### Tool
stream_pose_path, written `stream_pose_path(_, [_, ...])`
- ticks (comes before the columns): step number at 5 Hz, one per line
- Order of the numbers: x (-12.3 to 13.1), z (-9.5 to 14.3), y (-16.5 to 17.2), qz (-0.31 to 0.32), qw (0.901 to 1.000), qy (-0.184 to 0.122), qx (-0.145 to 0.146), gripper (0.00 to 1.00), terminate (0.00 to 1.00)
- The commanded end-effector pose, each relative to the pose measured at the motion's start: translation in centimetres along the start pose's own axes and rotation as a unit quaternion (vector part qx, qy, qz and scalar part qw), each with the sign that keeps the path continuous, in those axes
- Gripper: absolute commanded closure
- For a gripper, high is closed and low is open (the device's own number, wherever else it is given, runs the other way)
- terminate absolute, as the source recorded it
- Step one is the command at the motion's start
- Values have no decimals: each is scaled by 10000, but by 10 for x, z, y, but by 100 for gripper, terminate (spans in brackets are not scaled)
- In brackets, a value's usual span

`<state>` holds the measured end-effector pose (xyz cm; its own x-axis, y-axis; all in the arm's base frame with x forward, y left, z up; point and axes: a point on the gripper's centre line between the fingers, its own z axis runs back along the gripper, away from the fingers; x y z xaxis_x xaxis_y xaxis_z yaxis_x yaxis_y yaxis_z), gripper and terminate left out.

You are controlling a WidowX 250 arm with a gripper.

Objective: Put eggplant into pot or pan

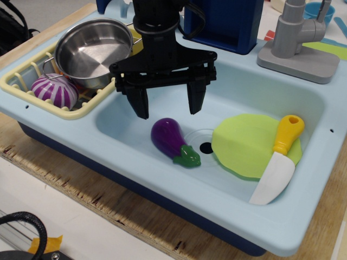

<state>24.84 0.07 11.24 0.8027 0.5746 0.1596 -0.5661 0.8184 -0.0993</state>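
The dark-purple eggplant (169, 138) with its green cap lies on the floor of the light-blue toy sink (255, 86), cap pointing to the front right. The shiny steel pot (93, 51) sits empty in the yellow dish rack (21, 86) at the back left. My black gripper (168, 109) hangs open above the sink, its two fingers spread wide, just above and behind the eggplant, holding nothing.
A round purple toy with white stripes (54, 91) lies in the rack in front of the pot. A lime-green cloth (244, 143) and a toy knife (277, 161) with a yellow handle lie in the sink's right part. A grey faucet (297, 38) stands at the back right.
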Motion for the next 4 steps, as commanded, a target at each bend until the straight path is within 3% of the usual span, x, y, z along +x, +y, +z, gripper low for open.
stream_pose_path(1, [0, 0, 0, 0, 10000, 0, 0, 0, 0])
stream_pose_path(2, [-3, -13, 2, 358, 9992, -153, 99, 0, 0])
stream_pose_path(4, [-3, -38, 4, 525, 9985, -151, 97, 0, 0])
